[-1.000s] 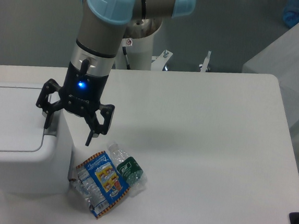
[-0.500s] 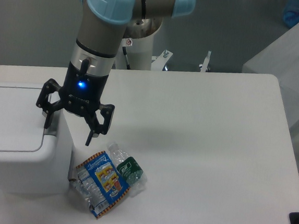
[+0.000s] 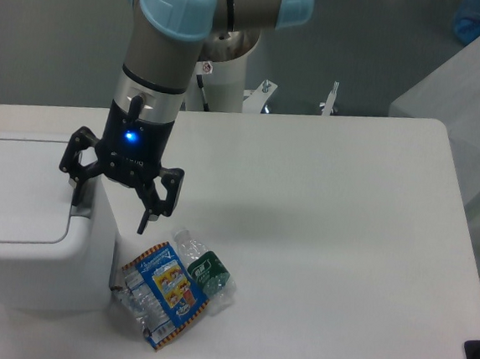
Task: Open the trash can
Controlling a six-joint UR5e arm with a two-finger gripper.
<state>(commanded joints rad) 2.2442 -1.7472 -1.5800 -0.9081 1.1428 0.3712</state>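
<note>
The trash can (image 3: pixel 25 236) sits at the left edge of the table (image 3: pixel 327 237), cut off by the frame on its left side, so I cannot judge its full length; what shows runs left to right across the view, with its rounded right end wall facing the middle of the table. Its flat white lid (image 3: pixel 16 189) lies down and level, closed, so nothing inside the can is visible to me. A grey notch is set into the right top edge of the can, next to the lid.

My hand (image 3: pixel 110 203) hangs over that right top edge, its two dark fingers spread wide apart and gripping nothing. One fingertip (image 3: pixel 75 199) is down at the notch by the lid's right edge, and I cannot tell whether it is touching; the other fingertip (image 3: pixel 143 225) hangs past the can's right wall, over the table. A blue light glows on my wrist above the fingers.

On the table just beside the can's lower right corner lie a colourful snack wrapper (image 3: pixel 163 294) and a crushed clear bottle (image 3: pixel 202 270) with a green label, the two lying against each other. The wrapper's left edge is close to the can's wall.

Compared with half a second ago, I see almost no change: my hand has stayed in the same open pose over the same edge, the lid is as flat as it was, and the wrapper and bottle have not shifted.
</note>
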